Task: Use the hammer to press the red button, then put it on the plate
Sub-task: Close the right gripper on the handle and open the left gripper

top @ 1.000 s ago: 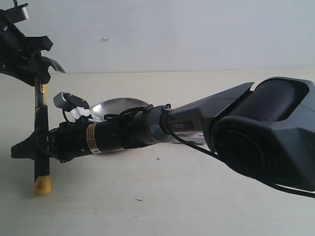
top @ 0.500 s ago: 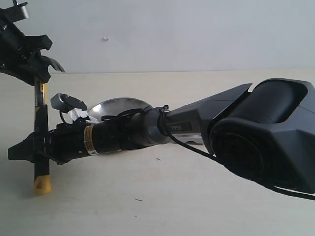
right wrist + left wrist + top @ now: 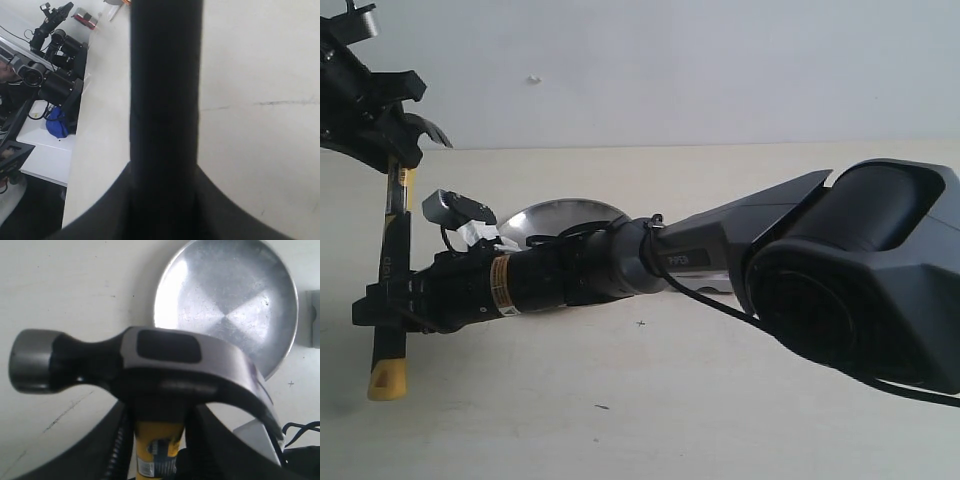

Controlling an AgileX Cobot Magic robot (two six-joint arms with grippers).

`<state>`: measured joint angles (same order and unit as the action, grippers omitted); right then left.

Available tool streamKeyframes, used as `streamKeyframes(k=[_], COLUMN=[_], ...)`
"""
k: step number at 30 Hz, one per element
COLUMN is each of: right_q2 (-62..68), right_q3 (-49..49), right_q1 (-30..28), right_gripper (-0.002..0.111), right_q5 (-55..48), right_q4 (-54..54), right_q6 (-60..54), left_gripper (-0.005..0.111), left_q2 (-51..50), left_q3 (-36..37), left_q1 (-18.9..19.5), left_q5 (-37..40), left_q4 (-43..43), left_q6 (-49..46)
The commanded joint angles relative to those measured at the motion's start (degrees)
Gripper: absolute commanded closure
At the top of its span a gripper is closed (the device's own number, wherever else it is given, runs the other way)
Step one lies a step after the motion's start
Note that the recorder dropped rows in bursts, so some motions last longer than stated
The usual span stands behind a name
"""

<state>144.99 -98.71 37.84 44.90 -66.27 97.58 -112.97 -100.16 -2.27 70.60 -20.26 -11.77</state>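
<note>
Plain pale wall [image 3: 720,70] behind, with one small mark [image 3: 533,79]. Cream tabletop [image 3: 670,410], matte and faintly scuffed, under soft even light. Past its edge, in the right wrist view, a white bench [image 3: 47,155] with dark camera gear [image 3: 55,85] and a blue bundle [image 3: 56,125].

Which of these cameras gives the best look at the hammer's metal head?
The left wrist view: the hammer head fills the picture, face and claw clear. The exterior view shows mostly its handle; the right wrist view only black handle.

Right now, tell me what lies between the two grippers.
Only the hammer's handle, yellow neck then black shaft, runs from the left gripper to the right gripper; the exterior view shows it.
</note>
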Motion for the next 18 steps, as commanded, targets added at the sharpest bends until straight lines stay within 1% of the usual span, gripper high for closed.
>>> streamKeyframes(k=[1,4,5,7,12,14,15,18], right_q2=[-0.27,-0.63,-0.80,-1.32,-2.32,-2.32,-2.29,-2.29], right_q3=[-0.52,-0.52,-0.52,-0.52,-0.52,-0.52,-0.52,-0.52], right_q1=[0.08,0.08,0.08,0.08,0.08,0.08,0.08,0.08], right_gripper=[0.108,0.108,0.108,0.108,0.108,0.108,0.108,0.108], right_q5=[1.95,1.95,1.75,1.77,1.55,1.55,1.55,1.55], right_q4=[0.17,0.03,-0.14,-0.38,-0.38,-0.38,-0.64,-0.64], right_q6=[0.34,0.49,0.49,0.49,0.49,0.49,0.49,0.49], left_gripper=[0.107,0.106,0.104,0.097,0.070,0.061,0.058,0.055], left_q2=[1.37,1.37,1.37,1.37,1.37,1.37,1.37,1.37], left_q3=[-0.47,-0.47,-0.47,-0.47,-0.47,-0.47,-0.47,-0.47], left_q1=[-0.23,-0.23,-0.23,-0.13,-0.13,-0.13,-0.13,-0.13], left_q5=[-0.64,-0.64,-0.64,-0.64,-0.64,-0.64,-0.64,-0.64], left_q4=[0.18,2.84,3.64,5.08,5.35,5.35,5.55,6.53], left_q6=[-0.36,-0.22,-0.22,0.11,0.11,0.11,0.11,0.11])
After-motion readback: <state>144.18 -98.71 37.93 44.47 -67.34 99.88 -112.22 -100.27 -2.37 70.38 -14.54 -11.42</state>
